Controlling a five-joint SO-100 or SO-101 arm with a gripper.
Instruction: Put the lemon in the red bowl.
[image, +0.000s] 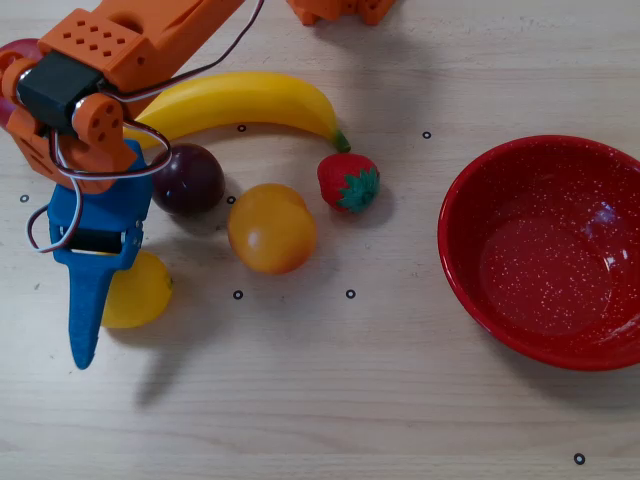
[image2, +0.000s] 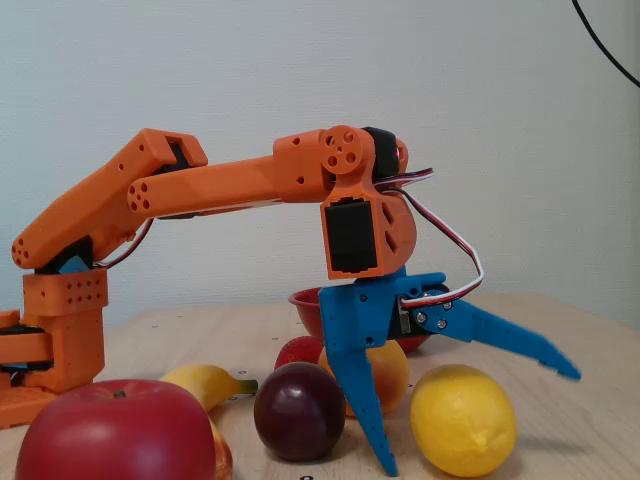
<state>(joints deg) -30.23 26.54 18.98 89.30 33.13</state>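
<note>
The lemon lies at the left of the table, partly under my blue gripper. In the fixed view the lemon sits between the open jaws of the gripper. One finger points down to the table on its left, between lemon and plum. The other finger reaches out above and past it to the right. Neither finger clearly touches it. The red speckled bowl stands empty at the right of the overhead view. In the fixed view its rim shows behind the gripper.
A dark plum, an orange fruit, a strawberry and a banana lie between the lemon and the bowl. A red apple sits at the far left edge of the overhead view.
</note>
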